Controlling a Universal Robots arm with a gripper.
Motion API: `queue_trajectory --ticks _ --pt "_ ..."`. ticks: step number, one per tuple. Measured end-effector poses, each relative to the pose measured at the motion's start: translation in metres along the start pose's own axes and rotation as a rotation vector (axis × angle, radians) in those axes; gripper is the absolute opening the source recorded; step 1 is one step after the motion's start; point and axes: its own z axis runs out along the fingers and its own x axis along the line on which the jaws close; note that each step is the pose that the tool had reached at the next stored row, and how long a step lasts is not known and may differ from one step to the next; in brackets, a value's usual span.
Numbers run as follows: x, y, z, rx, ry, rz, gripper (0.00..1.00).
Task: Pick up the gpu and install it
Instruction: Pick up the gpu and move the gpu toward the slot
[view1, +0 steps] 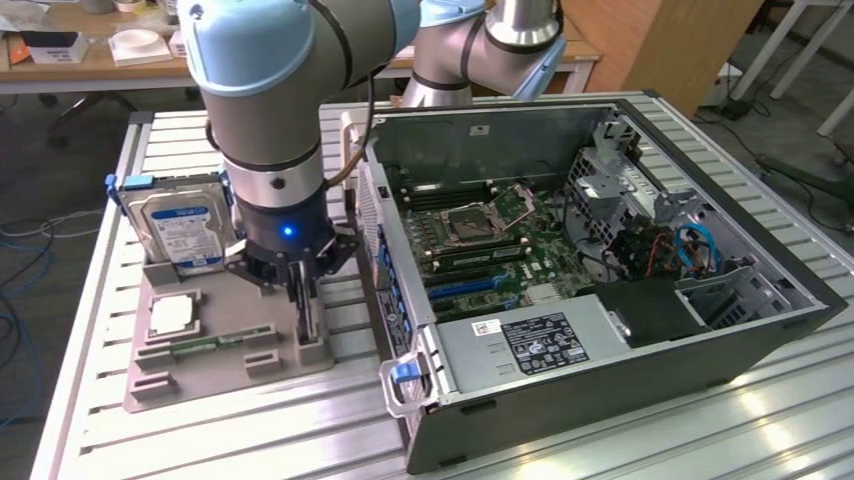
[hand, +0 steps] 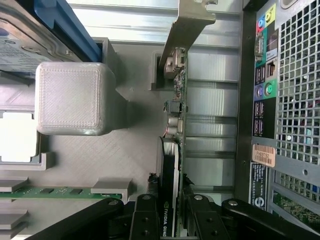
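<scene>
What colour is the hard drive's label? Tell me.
The hard drive's label is blue, clearest in the exterior view.

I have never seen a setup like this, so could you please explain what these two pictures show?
This is a robot arm working at a metal table. The exterior view comes from a camera off the arm; the wrist view from one on its wrist, looking along its hand. On the table sit a grey parts tray and, to the exterior view's right, an open computer case. The tray holds a hard drive, a memory stick and the gpu, standing on edge. The hand is closed on the gpu, which sits in its tray slot.
</scene>
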Motion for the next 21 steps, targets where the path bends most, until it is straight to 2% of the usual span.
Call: queue_trajectory --ticks 6,21 --pt "-0.0001 0.0003 -0.003 -0.0074 -0.0003 0.0 0.27" --pt "0.0 -0.0003 -0.0032 -0.0077 0.0 0.0 0.27"
